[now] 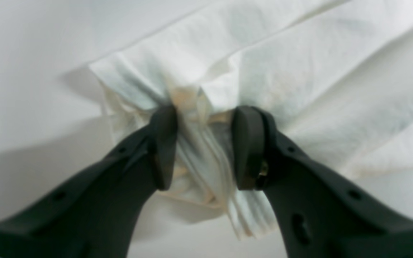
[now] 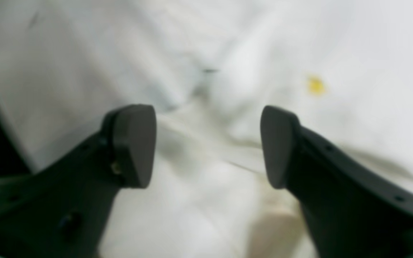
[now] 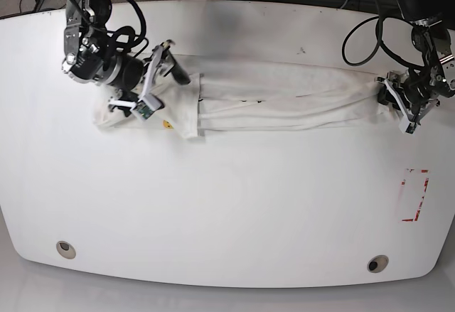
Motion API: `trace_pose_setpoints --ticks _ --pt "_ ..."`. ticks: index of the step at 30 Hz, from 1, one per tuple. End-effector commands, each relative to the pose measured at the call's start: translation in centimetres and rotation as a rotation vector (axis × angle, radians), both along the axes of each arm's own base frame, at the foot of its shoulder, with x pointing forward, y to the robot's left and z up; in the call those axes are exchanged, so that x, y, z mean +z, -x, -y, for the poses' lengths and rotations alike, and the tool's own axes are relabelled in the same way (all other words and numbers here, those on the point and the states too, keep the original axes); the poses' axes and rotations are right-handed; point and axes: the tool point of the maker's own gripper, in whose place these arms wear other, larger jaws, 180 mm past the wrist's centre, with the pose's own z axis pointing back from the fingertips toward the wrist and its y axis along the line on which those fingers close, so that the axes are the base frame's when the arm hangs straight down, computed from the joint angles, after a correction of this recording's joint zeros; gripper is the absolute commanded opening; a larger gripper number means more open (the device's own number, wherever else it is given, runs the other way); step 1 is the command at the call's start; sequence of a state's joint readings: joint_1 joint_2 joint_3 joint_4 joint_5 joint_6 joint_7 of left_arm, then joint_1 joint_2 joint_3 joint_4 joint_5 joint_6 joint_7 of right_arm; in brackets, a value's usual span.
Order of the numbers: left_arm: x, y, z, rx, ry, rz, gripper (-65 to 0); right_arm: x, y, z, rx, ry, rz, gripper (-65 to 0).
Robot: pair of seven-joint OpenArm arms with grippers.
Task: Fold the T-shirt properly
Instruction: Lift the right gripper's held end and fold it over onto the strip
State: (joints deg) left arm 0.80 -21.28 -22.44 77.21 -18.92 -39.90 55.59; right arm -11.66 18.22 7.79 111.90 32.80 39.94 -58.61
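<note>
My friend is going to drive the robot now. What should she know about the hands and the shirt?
Left gripper: shut on a bunched end of the T-shirt.
Right gripper: open, nothing between its jaws, over the shirt's other end.
Shirt: a long narrow band stretched across the white table, between the two arms.
Done: sides appear folded in lengthwise.
Left: probably fold the band end to end, then tidy.

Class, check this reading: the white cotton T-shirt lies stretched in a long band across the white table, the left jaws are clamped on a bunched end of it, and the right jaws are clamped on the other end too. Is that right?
Not quite. The right gripper has its jaws apart with nothing between them, as the right wrist view shows. The rest holds: the white cotton T-shirt lies stretched in a long band across the white table, and the left gripper pinches its bunched end.
</note>
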Motion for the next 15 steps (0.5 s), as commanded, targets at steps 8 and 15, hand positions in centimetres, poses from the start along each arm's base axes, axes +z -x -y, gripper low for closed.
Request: trace_pose_setpoints --ticks 8,15 --pt "-0.1 0.1 -0.3 -0.006 -0.028 -0.035 -40.4 0.0 -3.3 4.2 -0.147 0.005 0.027 -49.6" --pt "0.0 0.0 -0.3 -0.005 -0.028 -0.034 -40.4 -3.9 -3.9 7.6 -0.247 0.059 -0.018 -50.4"
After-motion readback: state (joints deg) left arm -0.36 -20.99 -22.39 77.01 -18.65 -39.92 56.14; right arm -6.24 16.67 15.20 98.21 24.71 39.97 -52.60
